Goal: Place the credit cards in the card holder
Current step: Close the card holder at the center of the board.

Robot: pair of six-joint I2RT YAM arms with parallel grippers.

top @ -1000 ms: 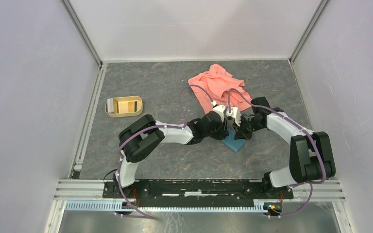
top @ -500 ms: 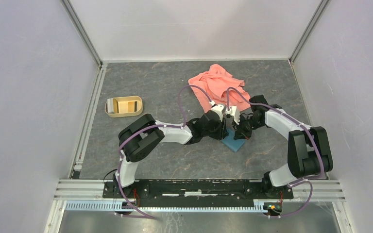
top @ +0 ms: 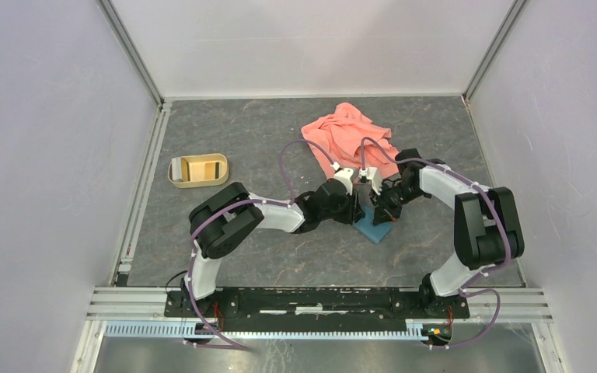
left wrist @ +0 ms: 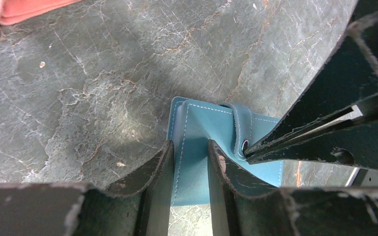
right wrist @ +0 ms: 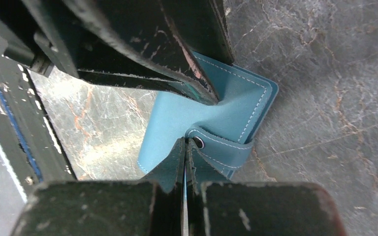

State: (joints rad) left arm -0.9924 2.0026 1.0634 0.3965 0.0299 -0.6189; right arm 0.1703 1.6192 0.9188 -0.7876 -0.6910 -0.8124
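Teal card holder [top: 375,227] flat just below the salmon cloth [top: 347,134]. Left gripper [left wrist: 189,162] narrowly pinching its cover, right gripper [right wrist: 185,160] shut at the snap strap [right wrist: 225,147] — likely to slip or drag the holder. Cards [top: 202,169] in the tan tray [top: 177,180], well left.

The card holder [top: 375,228], a teal-blue fold-over wallet with pale stitching, lies flat on the table just right of centre, corners turned diamond-wise. Its strap [right wrist: 221,147] with a small snap button [right wrist: 198,143] lies across the face. The orange-gold cards [top: 204,169] lie at about 9 o'clock from it, well apart.
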